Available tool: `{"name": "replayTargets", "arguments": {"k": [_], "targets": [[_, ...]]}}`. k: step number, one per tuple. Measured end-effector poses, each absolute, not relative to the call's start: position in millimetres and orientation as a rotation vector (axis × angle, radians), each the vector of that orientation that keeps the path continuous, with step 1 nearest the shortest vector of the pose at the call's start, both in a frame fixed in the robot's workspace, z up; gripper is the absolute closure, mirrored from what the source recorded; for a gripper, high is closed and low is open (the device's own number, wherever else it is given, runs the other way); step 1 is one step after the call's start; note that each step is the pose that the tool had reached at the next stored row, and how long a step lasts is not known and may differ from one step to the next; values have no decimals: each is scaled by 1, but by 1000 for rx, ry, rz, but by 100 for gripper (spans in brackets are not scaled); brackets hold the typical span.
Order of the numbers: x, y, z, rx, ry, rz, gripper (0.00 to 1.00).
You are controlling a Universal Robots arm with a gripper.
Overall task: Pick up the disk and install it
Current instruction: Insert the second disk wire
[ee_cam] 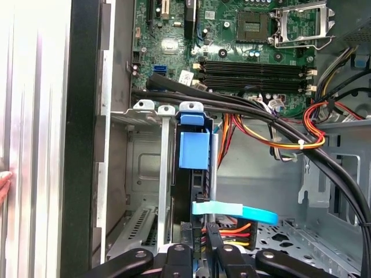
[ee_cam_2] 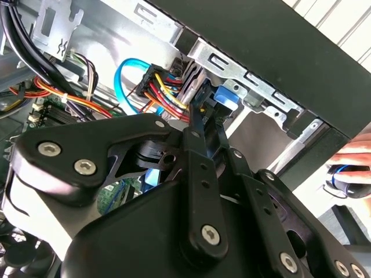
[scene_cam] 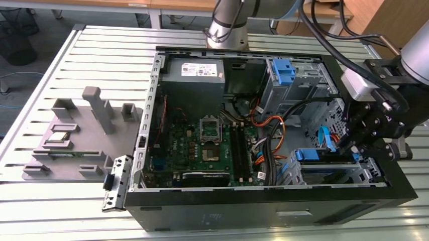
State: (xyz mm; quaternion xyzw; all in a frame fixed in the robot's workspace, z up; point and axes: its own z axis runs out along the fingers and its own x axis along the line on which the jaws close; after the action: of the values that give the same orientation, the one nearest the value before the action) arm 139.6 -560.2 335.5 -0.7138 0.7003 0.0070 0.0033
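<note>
Open computer case (scene_cam: 268, 201) lies on the slatted counter (scene_cam: 100, 45). Inside it, black cables (ee_cam: 243, 110) and orange-yellow wires (ee_cam: 290, 139) run across just beside the drive cage (ee_cam: 145, 145); a light-blue flat cable (ee_cam: 237, 211) crosses between cage and claw (ee_cam: 200, 255). Disk (ee_cam: 194, 150) sits edge-on in the cage, blue bracket showing, body dark. Claw is just beside its end; cannot tell whether it grips.

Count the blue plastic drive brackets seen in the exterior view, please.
2. One bracket stands in the cage by the power supply; the other sits in the bay beside the gripper. Cables may hide more.
</note>
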Motion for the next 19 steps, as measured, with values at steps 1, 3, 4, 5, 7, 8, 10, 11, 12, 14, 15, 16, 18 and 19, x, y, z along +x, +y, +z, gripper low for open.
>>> {"name": "replayTargets", "arguments": {"k": [1,3,4,5,7,8,10,11,12,14,15,16,18,19], "targets": [[140,-560,335,-2239,2197,24,76],[142,-560,335,-2243,2201,27,76],[142,-560,335,-2245,2203,28,76],[143,-560,334,-2248,2206,29,76],[144,-560,334,-2251,2210,31,76],[144,-560,333,-2253,2211,33,76],[144,-560,333,-2255,2213,35,76],[144,-560,333,-2255,2213,35,76],[145,-560,333,-2255,2213,35,76],[145,-560,333,-2255,2213,36,76],[145,-560,333,-2255,2213,36,76],[145,-560,333,-2255,2213,36,76],[145,-560,333,-2255,2213,36,76],[145,-560,333,-2255,2213,36,76]]}}
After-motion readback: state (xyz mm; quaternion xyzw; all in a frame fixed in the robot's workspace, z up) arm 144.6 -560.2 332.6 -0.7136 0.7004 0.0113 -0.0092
